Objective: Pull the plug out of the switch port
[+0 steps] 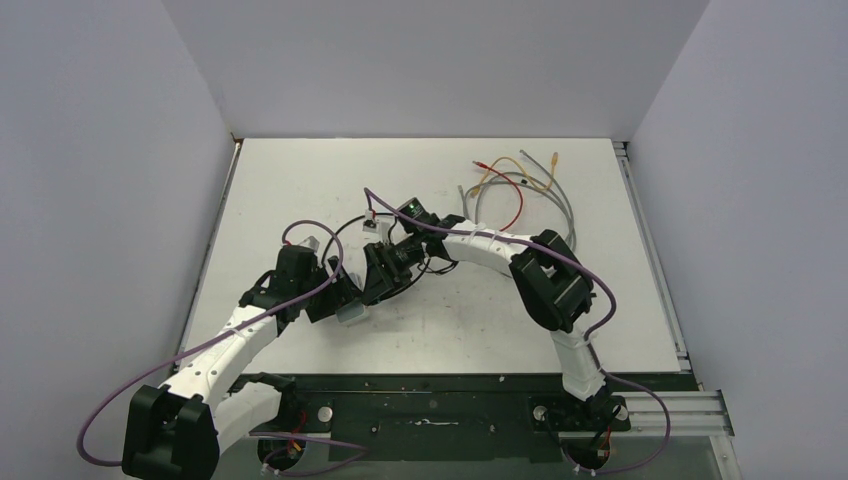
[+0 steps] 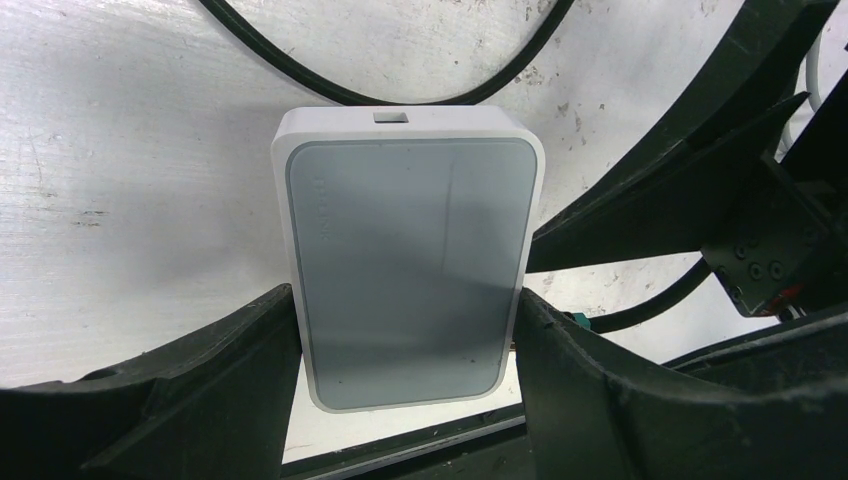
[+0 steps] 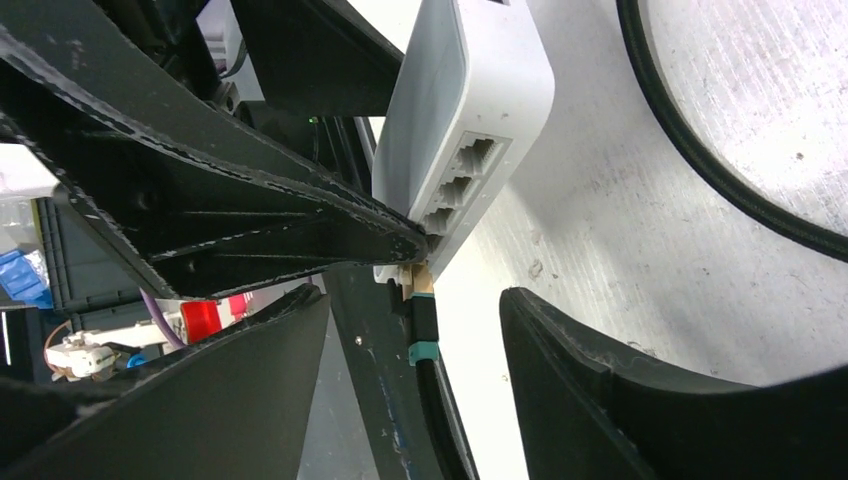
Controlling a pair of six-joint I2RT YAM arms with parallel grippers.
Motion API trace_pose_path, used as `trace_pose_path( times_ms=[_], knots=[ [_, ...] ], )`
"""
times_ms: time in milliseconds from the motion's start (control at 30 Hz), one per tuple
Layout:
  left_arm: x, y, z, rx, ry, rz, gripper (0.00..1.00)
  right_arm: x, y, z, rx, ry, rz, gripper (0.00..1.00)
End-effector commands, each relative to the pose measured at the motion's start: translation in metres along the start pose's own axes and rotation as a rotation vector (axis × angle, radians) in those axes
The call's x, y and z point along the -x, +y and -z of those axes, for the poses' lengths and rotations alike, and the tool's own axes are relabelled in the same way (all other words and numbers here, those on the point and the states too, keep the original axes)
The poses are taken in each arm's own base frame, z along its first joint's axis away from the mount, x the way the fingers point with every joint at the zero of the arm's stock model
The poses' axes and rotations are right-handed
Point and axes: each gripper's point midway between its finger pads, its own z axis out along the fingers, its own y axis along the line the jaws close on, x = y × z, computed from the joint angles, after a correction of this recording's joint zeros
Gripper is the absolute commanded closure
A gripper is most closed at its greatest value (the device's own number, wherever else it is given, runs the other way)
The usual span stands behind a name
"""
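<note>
Pale grey-blue and flat, the switch [image 2: 410,260] is held above the white worktop [image 2: 120,150]. The left tool [image 2: 408,345] is clamped tight on its two long sides, near one end. Its socket edge faces the right tool [image 3: 415,300]. The Ethernet plug [image 3: 418,282] sits in the endmost port, its black cable [image 3: 422,330] trailing away. The right tool stands part open and empty, with a finger on either side of the plug and neither touching it. Grasping is the step in hand, I judge. Next the jaws must pinch the plug body, probably pressing its latch, then draw straight back while the left tool braces the switch.
</note>
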Motion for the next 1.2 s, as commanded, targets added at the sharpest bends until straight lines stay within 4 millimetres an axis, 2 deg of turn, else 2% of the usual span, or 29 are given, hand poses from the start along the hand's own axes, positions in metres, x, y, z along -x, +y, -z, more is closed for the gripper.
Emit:
trace_pose_path(
  times_ms=[0,267,533,733,1000,1167],
  knots=[
    [0.025,-0.027,0.008,-0.087,-0.076,-0.009,1.00,0.005,0.011,-0.003,0.067,-0.013,0.033,0.38],
    [0.026,-0.028,0.008,-0.087,-0.079,-0.011,1.00,0.003,0.008,-0.007,0.082,-0.012,0.008,0.46],
    [0.026,-0.027,0.009,-0.086,-0.079,-0.010,1.00,0.000,0.007,-0.008,0.087,-0.007,-0.004,0.58],
    [0.025,-0.026,0.009,-0.085,-0.080,-0.010,1.00,0.000,0.006,-0.009,0.090,-0.004,-0.011,0.72],
    [0.025,-0.026,0.009,-0.085,-0.079,-0.009,1.00,-0.002,0.002,-0.011,0.083,0.002,-0.024,0.80],
    [0.025,-0.026,0.009,-0.083,-0.080,-0.009,1.00,-0.002,-0.002,-0.012,0.061,0.004,-0.032,0.94]
  ],
)
